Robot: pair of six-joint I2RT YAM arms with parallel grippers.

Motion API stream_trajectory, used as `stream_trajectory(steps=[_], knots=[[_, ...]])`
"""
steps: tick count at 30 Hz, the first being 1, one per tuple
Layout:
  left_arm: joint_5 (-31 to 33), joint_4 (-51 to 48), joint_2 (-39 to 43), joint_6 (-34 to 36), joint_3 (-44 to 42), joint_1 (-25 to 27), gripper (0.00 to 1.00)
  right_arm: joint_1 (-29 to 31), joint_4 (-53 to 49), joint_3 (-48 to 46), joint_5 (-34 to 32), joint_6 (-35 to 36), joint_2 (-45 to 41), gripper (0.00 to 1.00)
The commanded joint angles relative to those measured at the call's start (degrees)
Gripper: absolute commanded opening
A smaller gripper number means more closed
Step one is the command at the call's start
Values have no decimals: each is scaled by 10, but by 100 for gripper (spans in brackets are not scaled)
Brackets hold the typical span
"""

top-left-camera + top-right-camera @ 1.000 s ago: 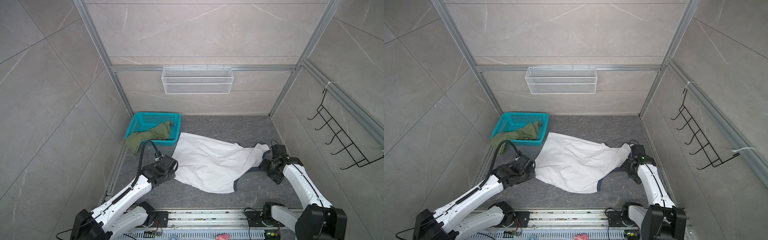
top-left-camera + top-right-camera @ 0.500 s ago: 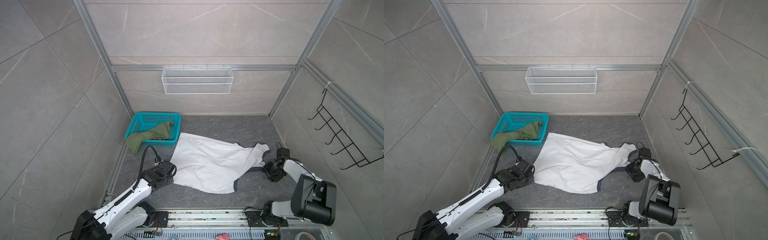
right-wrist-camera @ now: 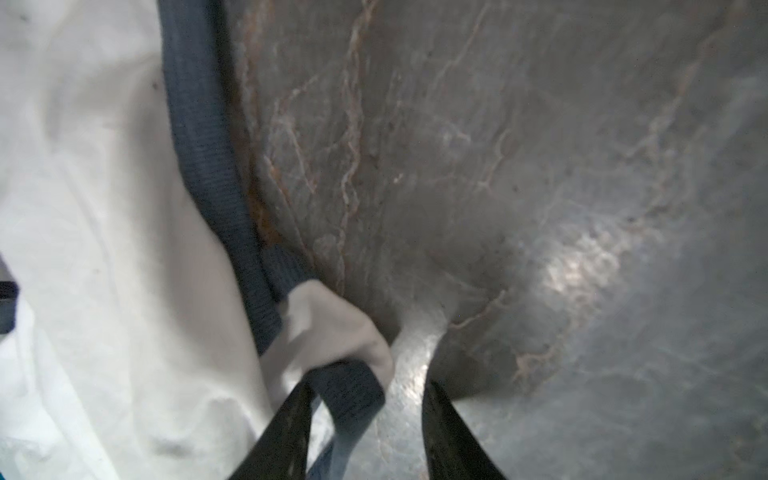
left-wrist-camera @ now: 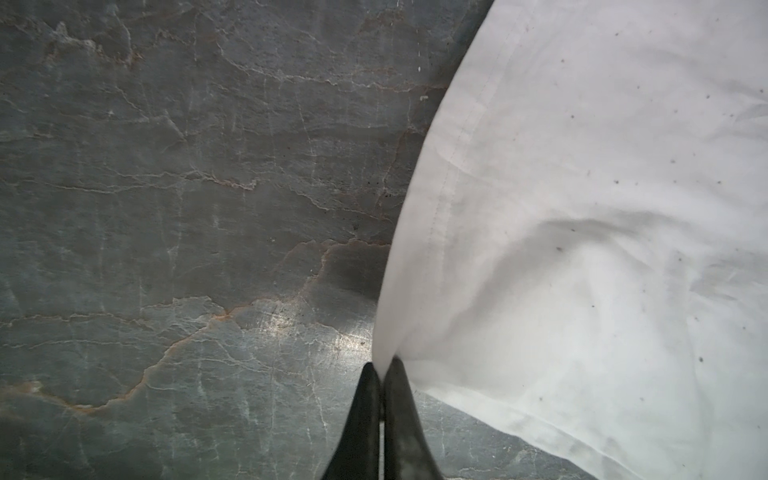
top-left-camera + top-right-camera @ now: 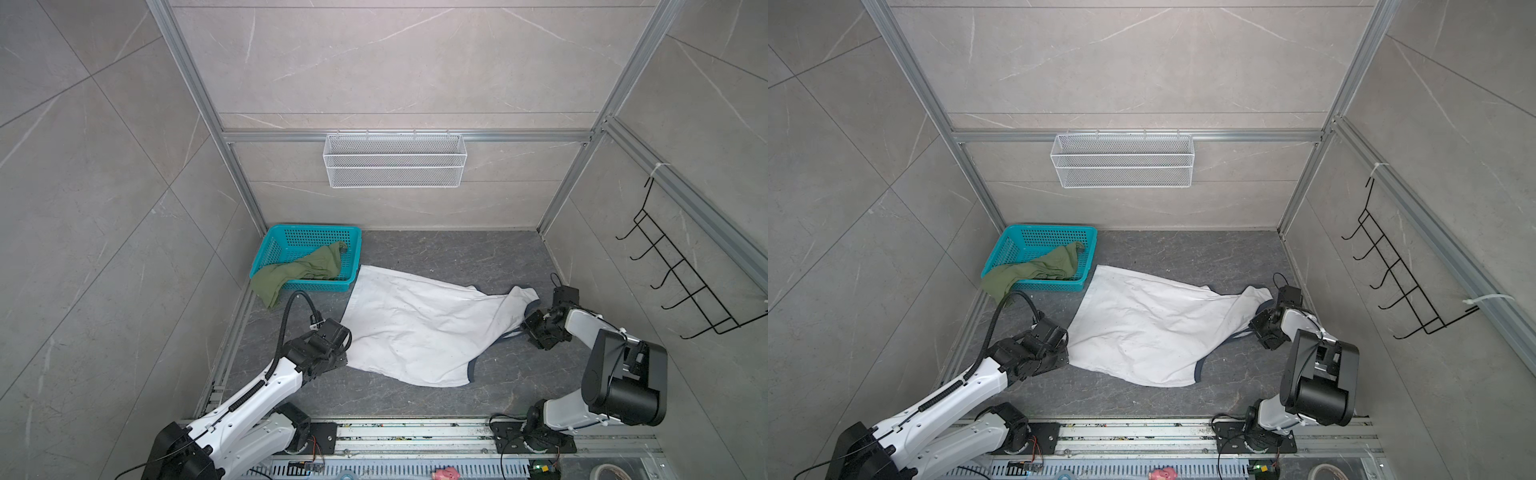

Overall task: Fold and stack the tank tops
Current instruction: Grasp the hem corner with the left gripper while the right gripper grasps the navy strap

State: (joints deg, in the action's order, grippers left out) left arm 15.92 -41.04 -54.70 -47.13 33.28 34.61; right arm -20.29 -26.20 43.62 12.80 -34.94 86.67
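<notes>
White tank top (image 5: 415, 328) lay spread on the floor btwn both arms, long axis L-R. Left gripper (image 4: 382, 368) pinched its hem edge. Right gripper (image 3: 368, 384) had jaws apart w/ the navy strap btwn them, not yet clamped. Olive tank top (image 5: 307, 266) hung over the basket (image 5: 311, 228) rim, far left.

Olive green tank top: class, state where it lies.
In both top views, the olive green tank top lies back left, draped over the teal basket rim.

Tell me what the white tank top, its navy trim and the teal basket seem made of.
The white tank top: thin matte cloth, probably cotton; it creases and drapes softly. The navy trim: ribbed knit, fine ridges show. The teal basket: likely rigid moulded plastic, lattice walls, even colour.
</notes>
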Motion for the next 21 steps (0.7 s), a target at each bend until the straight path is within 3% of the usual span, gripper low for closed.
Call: stream_trajectory(steps=[1, 6, 14, 21], knots=[[-4, 0, 2, 5, -2, -3, 0, -1, 2, 3, 18, -3, -18, 48], [-3, -6, 11, -4, -5, -3, 0, -2, -15, -7, 7, -12, -69, 51], [-2, -11, 10, 0, 1, -3, 0, -7, -11, -8, 3, -33, -7, 50], [-3, -14, 11, -1, 2, -3, 0, -8, -32, -25, -47, -49, -25, 55]])
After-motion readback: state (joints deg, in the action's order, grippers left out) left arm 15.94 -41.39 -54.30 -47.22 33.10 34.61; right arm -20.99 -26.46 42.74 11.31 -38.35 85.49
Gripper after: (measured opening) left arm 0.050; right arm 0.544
